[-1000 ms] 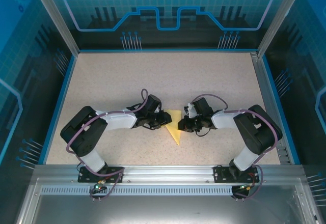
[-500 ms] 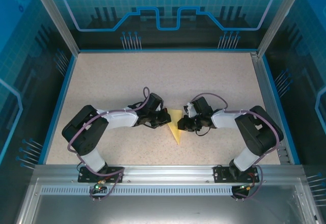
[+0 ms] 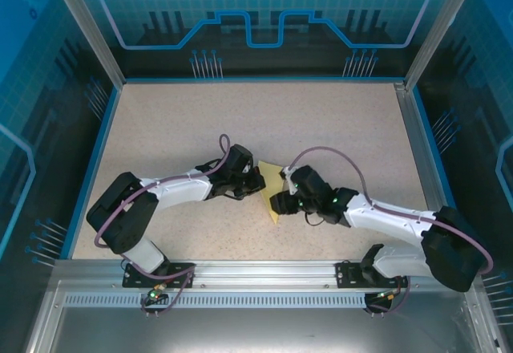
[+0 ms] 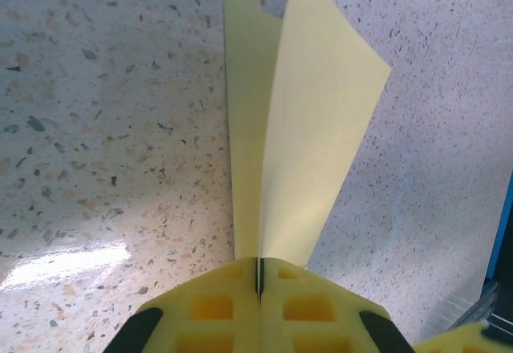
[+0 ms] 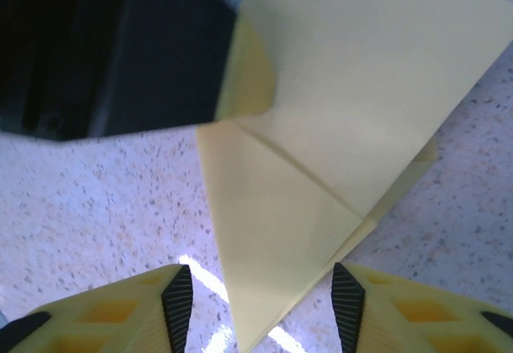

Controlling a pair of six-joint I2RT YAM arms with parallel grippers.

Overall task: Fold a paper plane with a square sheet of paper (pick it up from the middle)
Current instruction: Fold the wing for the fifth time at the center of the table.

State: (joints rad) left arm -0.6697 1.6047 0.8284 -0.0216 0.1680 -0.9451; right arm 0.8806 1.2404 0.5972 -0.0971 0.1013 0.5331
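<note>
**L tool pinching the paper, R tool wide**

Both arms run low over the counter (image 3: pixel 160 120) from the near edge. L arm is bent at the elbow, R arm bent sharply too, and the wrists meet mid-counter. L tool (image 4: pixel 259 277) is clamped on the paper plane (image 4: pixel 309 128), pads tight on its edge w/ two flaps fanning away from the tips. R tool (image 5: pixel 262 293) stands wide, plane's pointed end lying btwn its spread fingers. Just beyond sits the L tool's black body.
</note>
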